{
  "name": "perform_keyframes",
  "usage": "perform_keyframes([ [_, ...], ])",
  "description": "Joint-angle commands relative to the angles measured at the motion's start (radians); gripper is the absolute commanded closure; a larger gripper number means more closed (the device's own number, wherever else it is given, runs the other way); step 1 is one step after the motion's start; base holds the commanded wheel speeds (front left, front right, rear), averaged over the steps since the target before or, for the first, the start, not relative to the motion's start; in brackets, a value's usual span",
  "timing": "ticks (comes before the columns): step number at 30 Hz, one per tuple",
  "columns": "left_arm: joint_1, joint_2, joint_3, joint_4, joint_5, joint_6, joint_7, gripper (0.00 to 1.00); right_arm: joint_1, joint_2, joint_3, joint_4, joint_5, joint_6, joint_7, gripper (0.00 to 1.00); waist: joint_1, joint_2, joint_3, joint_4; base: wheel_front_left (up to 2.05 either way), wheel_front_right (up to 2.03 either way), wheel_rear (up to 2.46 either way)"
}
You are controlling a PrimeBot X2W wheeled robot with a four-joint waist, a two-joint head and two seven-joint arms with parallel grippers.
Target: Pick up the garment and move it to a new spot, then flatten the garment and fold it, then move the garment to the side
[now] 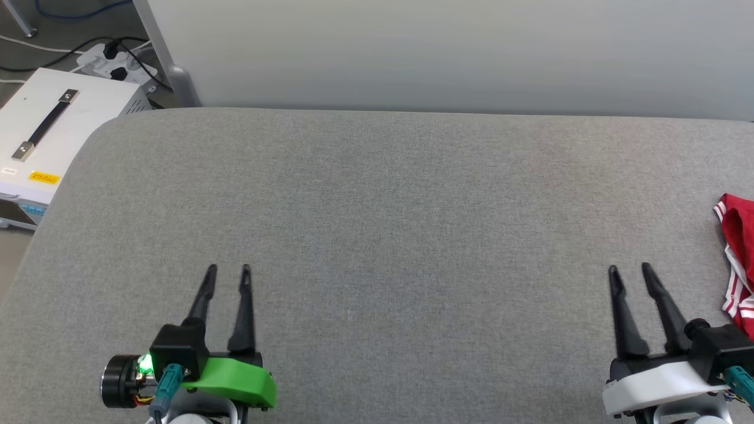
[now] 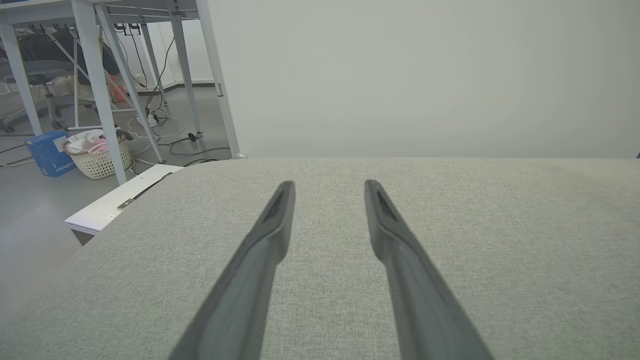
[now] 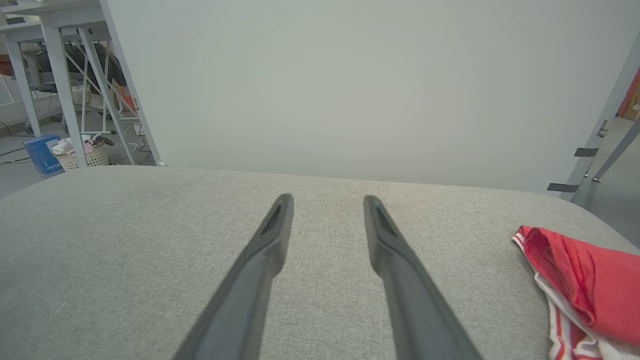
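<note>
A grey surface (image 1: 377, 194) covered in a fine woven cloth, with rounded far corners, stretches before a smooth pale wall panel (image 1: 447, 53). The garment (image 1: 739, 259) lies folded in layers at the right edge of the surface, soft red knit with a ribbed red-and-white striped trim, just beyond the right hand (image 1: 629, 268) and apart from it. The right hand's two long, tapering dark fingers are spread with nothing between them. The left hand (image 1: 228, 269) sits at the near left, its fingers likewise spread and empty. Off the far left corner stands a white box (image 1: 53, 129) with a flat black strap handle.
</note>
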Motion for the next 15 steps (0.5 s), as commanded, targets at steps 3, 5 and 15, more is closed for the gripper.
perform_keyframes([
  [3, 0.0, 0.0, 0.0, 0.0, 0.0, 0.0, 0.0, 1.0, 0.0, 0.0, 0.0, 0.0, 0.0, 0.0, 0.001, 1.0, 0.0001, 0.0, 0.0, 0.0, 0.0, 0.0, 0.0],
  [5, 0.0, 0.0, 0.001, -0.001, 0.001, 0.001, 0.004, 1.0, -0.001, 0.0, 0.001, 0.0, -0.002, 0.0, 0.005, 1.0, 0.0001, 0.0, -0.001, -0.001, 0.0, 0.0, 0.0],
  [15, 0.0, -0.001, 0.003, -0.007, 0.006, 0.004, 0.024, 1.0, -0.006, 0.002, 0.004, 0.0, -0.009, 0.0, 0.025, 1.0, 0.0001, 0.0, -0.005, -0.005, 0.0, 0.0, 0.0],
])
